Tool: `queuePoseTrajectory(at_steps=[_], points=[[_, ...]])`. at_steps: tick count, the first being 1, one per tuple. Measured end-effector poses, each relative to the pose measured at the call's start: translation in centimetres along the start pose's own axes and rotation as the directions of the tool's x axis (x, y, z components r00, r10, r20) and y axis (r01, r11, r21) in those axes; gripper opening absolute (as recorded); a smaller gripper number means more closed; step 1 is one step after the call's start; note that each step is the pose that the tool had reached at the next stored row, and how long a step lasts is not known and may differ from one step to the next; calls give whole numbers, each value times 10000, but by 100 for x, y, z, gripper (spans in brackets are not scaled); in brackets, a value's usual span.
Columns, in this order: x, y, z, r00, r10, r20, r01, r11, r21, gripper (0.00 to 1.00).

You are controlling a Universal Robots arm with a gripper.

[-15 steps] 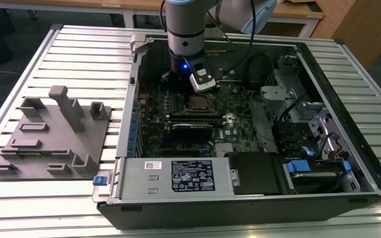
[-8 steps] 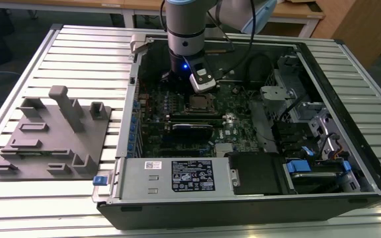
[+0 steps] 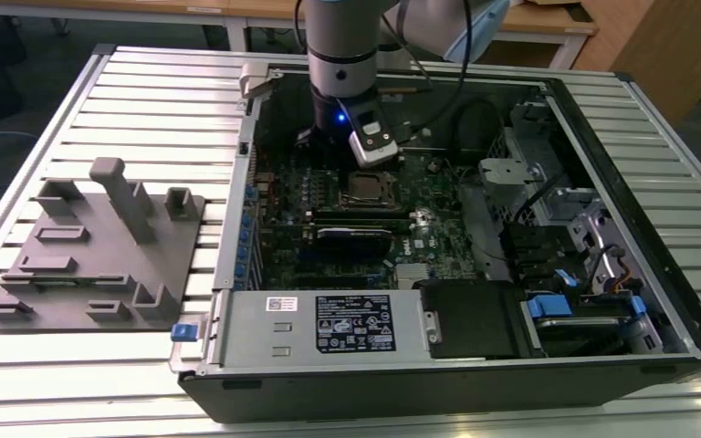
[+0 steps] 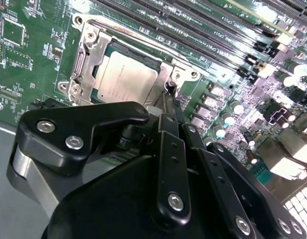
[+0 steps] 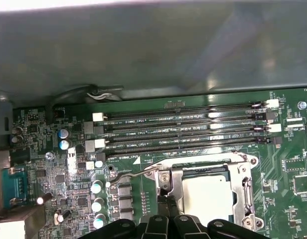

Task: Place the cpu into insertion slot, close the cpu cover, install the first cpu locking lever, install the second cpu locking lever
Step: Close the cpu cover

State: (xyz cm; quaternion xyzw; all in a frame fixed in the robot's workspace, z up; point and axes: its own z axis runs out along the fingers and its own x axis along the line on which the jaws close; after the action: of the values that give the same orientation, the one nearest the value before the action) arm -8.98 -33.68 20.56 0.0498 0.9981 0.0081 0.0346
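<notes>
Claw pinched together at cpu cover edge, cpu lying inside its window

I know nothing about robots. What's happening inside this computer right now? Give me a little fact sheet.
setting: open computer case lying on a slatted table
cpu: seated in the insertion slot, silver top showing
cpu cover: down, framing the chip
locking lever: thin metal rod angling away from the socket's corner
gripper: fingertips together, at the cover's edge
nearby: long memory slots beside the socket
</notes>
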Motion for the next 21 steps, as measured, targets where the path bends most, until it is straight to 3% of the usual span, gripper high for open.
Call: queuePoseTrajectory(at_steps=[6, 11, 14, 21], points=[[-1, 0, -8, 10000, 0, 0, 0, 10000, -2, 10], [-5, 1, -76, 10000, 0, -1, 0, 10000, -1, 10], [-9, 2, -80, 10000, -2, 1, 2, 10000, -4, 10], [-170, 18, -69, 10000, 1, 0, -1, 10000, -2, 10]])
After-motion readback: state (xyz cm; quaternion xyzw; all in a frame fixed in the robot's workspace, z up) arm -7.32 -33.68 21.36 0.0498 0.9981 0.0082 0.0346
